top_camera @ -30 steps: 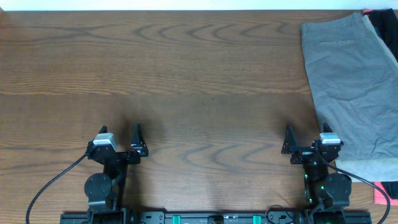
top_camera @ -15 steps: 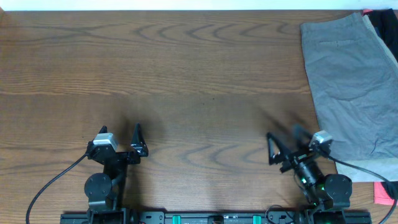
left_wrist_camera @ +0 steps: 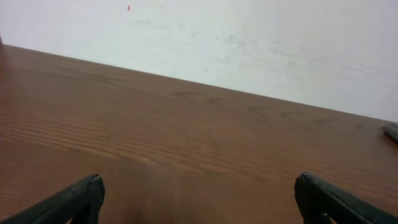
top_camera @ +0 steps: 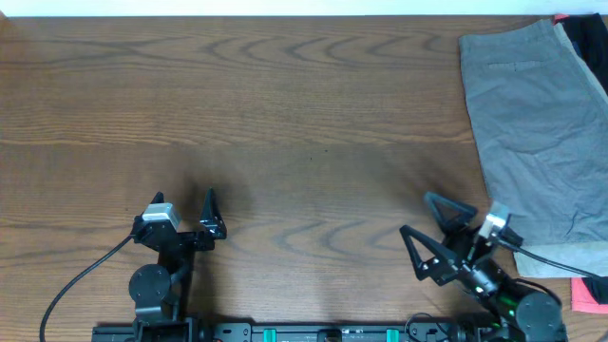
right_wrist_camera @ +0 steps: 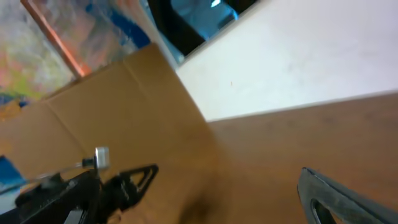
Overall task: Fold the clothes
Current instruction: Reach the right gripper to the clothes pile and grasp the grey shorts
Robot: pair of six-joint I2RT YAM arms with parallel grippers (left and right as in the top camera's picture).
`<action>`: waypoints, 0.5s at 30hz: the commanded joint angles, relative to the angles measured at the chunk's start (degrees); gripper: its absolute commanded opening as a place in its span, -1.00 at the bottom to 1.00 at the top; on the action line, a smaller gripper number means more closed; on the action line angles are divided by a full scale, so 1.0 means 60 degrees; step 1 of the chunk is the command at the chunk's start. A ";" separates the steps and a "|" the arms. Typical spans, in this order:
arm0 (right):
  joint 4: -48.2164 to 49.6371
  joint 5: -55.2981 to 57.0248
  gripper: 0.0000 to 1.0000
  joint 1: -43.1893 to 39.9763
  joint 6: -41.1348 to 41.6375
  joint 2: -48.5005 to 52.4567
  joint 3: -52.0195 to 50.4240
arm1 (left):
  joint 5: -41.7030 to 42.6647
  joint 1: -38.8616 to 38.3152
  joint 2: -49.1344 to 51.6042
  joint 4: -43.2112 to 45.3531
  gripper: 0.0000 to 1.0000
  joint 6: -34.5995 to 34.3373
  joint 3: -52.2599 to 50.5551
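A dark grey pair of shorts [top_camera: 532, 123] lies flat at the table's right edge. It rests on a light khaki-beige pair, of which only a strip [top_camera: 559, 255] shows below it. My left gripper [top_camera: 182, 199] is open and empty near the front left, far from the clothes; its wrist view shows both fingers [left_wrist_camera: 205, 211] spread over bare wood. My right gripper [top_camera: 419, 217] is open and empty, turned to the left, just left of the shorts' lower edge and apart from them. Its wrist view shows no clothes.
A dark garment [top_camera: 591, 43] and a pink item [top_camera: 583, 294] lie at the right edge beside the shorts. The wooden table [top_camera: 304, 114] runs back to a white wall. The right wrist view shows the left arm [right_wrist_camera: 118, 183] and a cardboard panel [right_wrist_camera: 93, 106].
My right arm has swung to the left and drawn back toward the front edge, its open gripper now pointing left. The left arm and the clothes have not moved.
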 commanded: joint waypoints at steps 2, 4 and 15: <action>-0.1341 0.1264 0.99 0.0113 -0.2302 0.1333 0.1960 | 0.0102 0.0040 -0.0062 -0.0346 0.96 0.0131 -0.0149; -0.2218 0.1858 0.98 0.0113 -0.3468 0.2532 0.3016 | 0.0102 0.0040 -0.0062 -0.0346 0.96 0.0131 -0.0149; -0.6309 0.6415 0.99 0.0109 -0.6273 1.1078 1.0054 | 0.0102 0.0040 -0.0062 -0.0346 0.96 0.0131 -0.0149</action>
